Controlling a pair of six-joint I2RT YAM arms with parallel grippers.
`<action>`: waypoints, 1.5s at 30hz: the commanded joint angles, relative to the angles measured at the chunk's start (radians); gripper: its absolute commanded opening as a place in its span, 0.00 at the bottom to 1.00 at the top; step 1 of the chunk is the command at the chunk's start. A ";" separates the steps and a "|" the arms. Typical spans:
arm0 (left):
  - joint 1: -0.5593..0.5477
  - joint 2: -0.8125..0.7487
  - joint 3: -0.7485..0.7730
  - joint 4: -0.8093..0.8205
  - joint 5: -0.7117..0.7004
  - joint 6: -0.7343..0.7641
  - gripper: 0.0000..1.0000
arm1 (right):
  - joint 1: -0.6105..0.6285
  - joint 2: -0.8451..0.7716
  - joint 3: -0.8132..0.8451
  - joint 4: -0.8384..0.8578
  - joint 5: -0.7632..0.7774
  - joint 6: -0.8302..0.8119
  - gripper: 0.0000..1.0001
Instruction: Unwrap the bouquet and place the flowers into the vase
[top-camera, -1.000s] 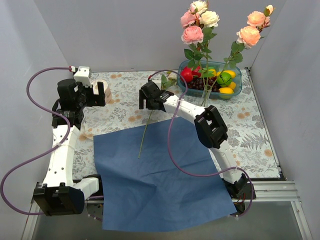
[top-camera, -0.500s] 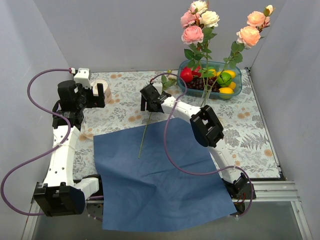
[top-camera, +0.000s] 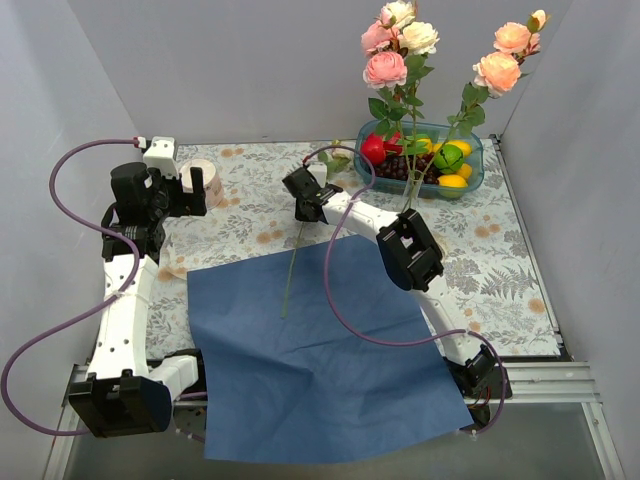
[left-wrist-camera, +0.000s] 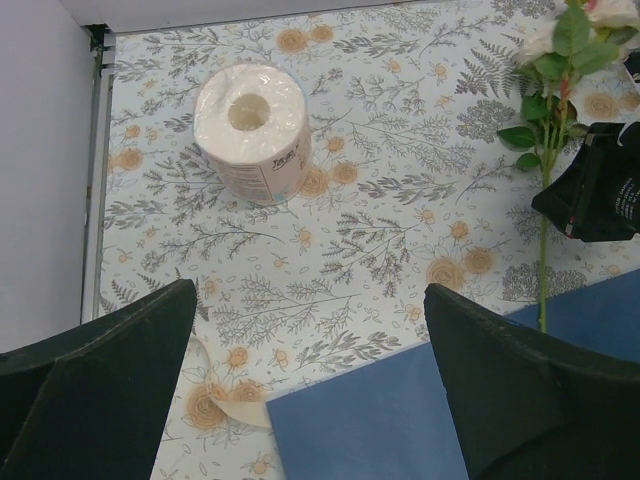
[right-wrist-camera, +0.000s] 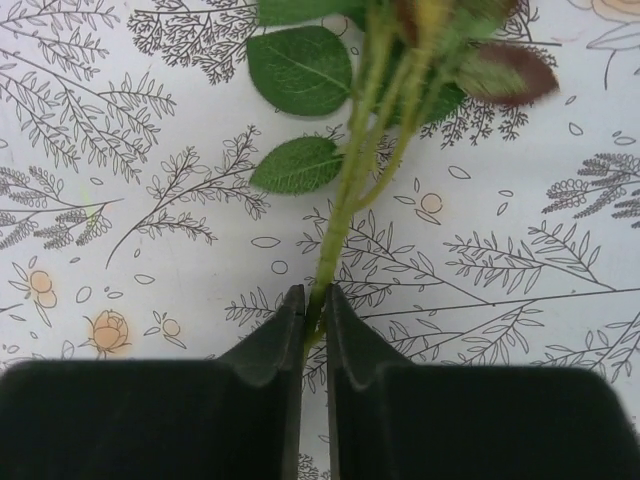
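We're clenching right jaws on the flower stem (right-wrist-camera: 335, 232) just past the blue paper (top-camera: 320, 360); prob. light, bendy, top-heavy, so we're gripping nr the leaves (right-wrist-camera: 300, 68). Left jaws released, empty.

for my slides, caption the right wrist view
Right gripper shut on a green flower stem, floral tablecloth beneath.

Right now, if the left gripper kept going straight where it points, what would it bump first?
Probably the flowery tablecloth, just short of the white paper roll. The open left gripper aims down at bare cloth; the roll stands further on, slightly left. Depth is hard to judge.
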 joint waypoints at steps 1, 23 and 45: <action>0.009 -0.023 0.004 -0.001 0.013 0.002 0.98 | -0.002 0.009 -0.027 -0.018 -0.024 -0.018 0.06; 0.010 -0.054 0.032 -0.040 0.048 -0.032 0.98 | 0.159 -0.993 -0.618 0.776 0.017 -0.640 0.01; 0.010 -0.046 0.011 -0.027 0.040 -0.034 0.98 | -0.161 -1.276 -0.827 1.360 -0.222 -1.153 0.01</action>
